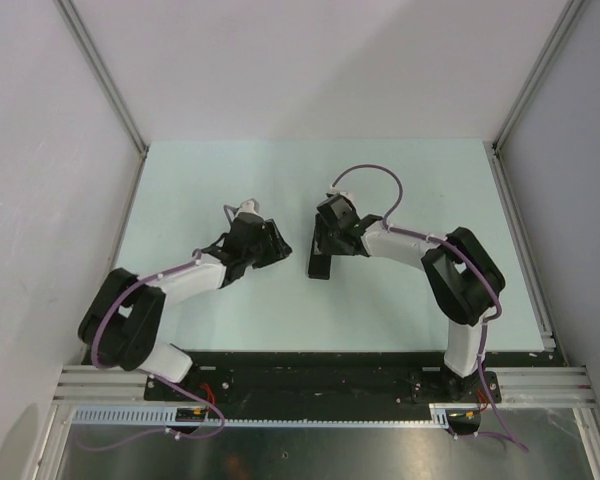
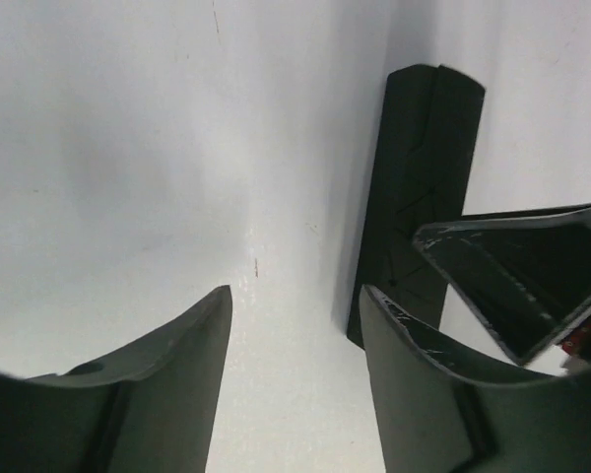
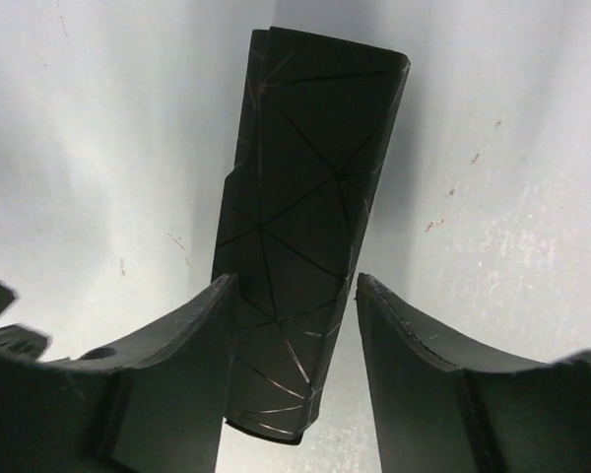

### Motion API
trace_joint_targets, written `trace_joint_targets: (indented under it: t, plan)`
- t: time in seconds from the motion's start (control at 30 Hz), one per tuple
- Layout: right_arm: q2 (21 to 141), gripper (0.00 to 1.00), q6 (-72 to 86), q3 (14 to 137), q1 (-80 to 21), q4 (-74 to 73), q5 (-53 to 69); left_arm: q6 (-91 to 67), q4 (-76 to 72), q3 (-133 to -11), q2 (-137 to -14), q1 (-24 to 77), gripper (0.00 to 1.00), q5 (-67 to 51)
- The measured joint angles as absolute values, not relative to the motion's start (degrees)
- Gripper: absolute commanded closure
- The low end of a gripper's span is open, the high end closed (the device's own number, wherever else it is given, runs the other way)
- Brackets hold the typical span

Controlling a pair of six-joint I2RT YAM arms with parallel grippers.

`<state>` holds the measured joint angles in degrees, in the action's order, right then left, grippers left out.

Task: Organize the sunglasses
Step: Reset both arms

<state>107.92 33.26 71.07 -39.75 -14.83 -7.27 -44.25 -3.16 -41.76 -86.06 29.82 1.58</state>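
No sunglasses show in any view. A black oblong case (image 1: 320, 264) with a pattern of thin lines lies closed on the table between the two arms. My right gripper (image 1: 329, 238) hovers over its far end, open. In the right wrist view the case (image 3: 305, 187) runs lengthwise between the fingers, with a gap showing beside the right fingertip (image 3: 374, 301). My left gripper (image 1: 280, 247) stands open just left of the case with only bare table between its fingers. From the left wrist the case (image 2: 419, 187) is seen right of that gripper (image 2: 295, 301).
The pale table (image 1: 210, 180) is walled in by white panels on three sides, with metal rails at the corners. A finger of the right gripper (image 2: 512, 286) reaches into the left wrist view, close beside the left gripper.
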Motion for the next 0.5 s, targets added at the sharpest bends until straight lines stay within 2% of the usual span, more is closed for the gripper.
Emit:
trace_joint_targets:
  t: [0.17, 0.2, 0.27, 0.3, 0.33, 0.37, 0.5]
  plan:
    - [107.11, 0.23, 32.16, 71.18, -41.04, -16.69, -10.74, -43.20, -0.10, -41.65, -79.37, 29.85, 0.23, 3.92]
    - [106.63, 0.15, 31.88, 71.18, -41.15, -17.43, -11.14, -43.00, 0.62, -41.65, -77.93, 29.85, 0.21, 4.38]
    - [105.27, 0.09, 31.42, 71.20, -41.23, -18.65, -11.66, -42.35, 1.98, -41.65, -74.37, 29.85, 0.13, 5.19]
    - [104.27, 0.01, 31.22, 71.29, -41.17, -19.29, -12.08, -41.87, 2.59, -41.65, -72.62, 29.85, 0.10, 5.67]
    - [103.04, 0.01, 31.00, 71.40, -41.12, -19.86, -12.64, -41.36, 3.38, -41.65, -70.89, 29.85, 0.02, 6.00]
    - [101.67, 0.00, 30.76, 71.57, -41.12, -20.32, -13.13, -40.82, 4.21, -41.65, -69.10, 29.85, 0.00, 6.37]
    - [94.72, 0.00, 29.67, 72.31, -40.99, -22.90, -15.99, -38.57, 7.49, -41.65, -62.04, 29.85, 0.00, 7.40]
